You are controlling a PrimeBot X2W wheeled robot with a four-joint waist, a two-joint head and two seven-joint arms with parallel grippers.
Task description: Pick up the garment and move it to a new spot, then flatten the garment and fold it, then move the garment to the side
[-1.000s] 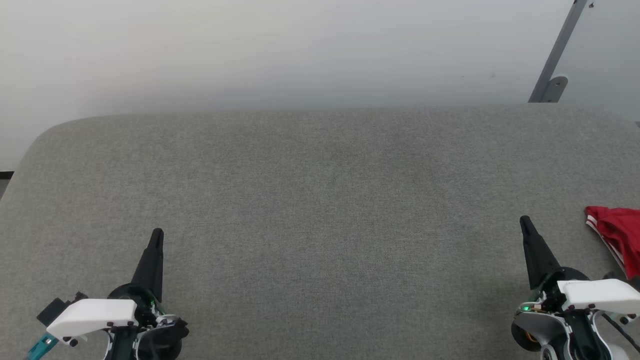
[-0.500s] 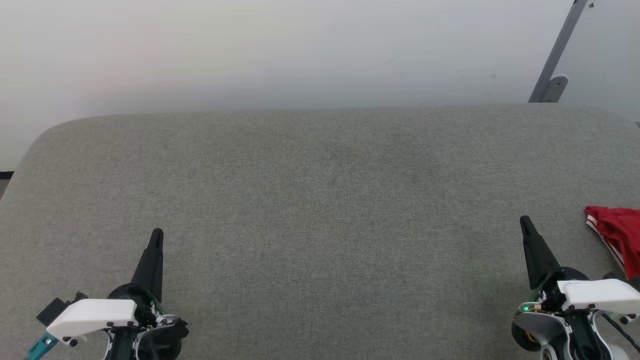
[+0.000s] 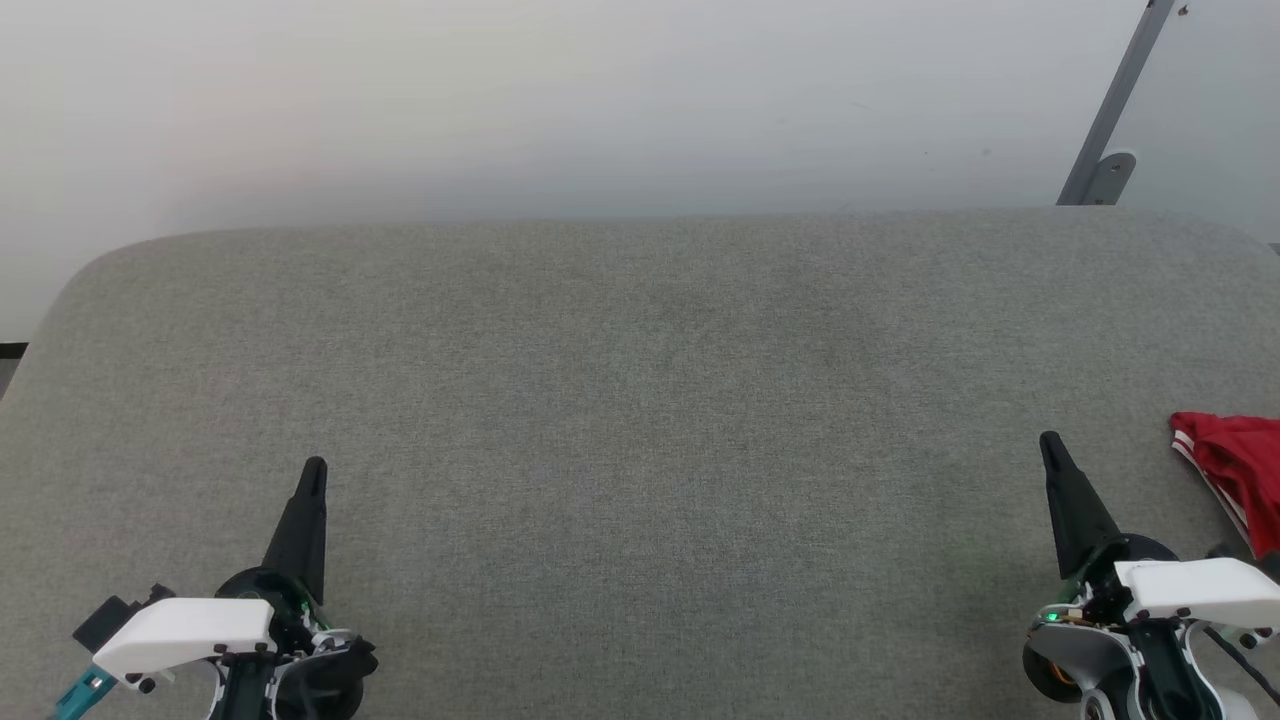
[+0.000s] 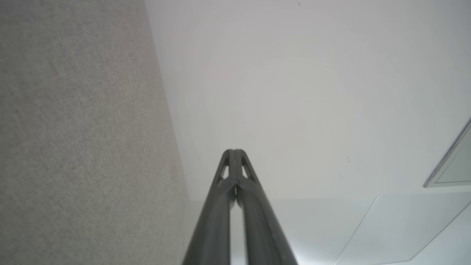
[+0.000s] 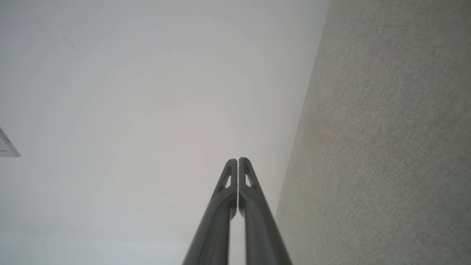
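A corner of the red garment [image 3: 1238,475] with white-and-red striped trim lies on the grey fabric surface [image 3: 640,400] at the right edge of the head view; most of it is cut off by the frame. My right gripper [image 3: 1049,442] sits just left of it, apart from the cloth, shut and holding nothing; its fingertips meet in the right wrist view [image 5: 238,160]. At the lower left my left gripper [image 3: 314,466] is shut as well, with its tips pressed together in the left wrist view [image 4: 233,151].
The grey surface has rounded far corners and ends at a pale wall [image 3: 600,100]. A grey metal bar with a bracket [image 3: 1110,130] leans at the back right.
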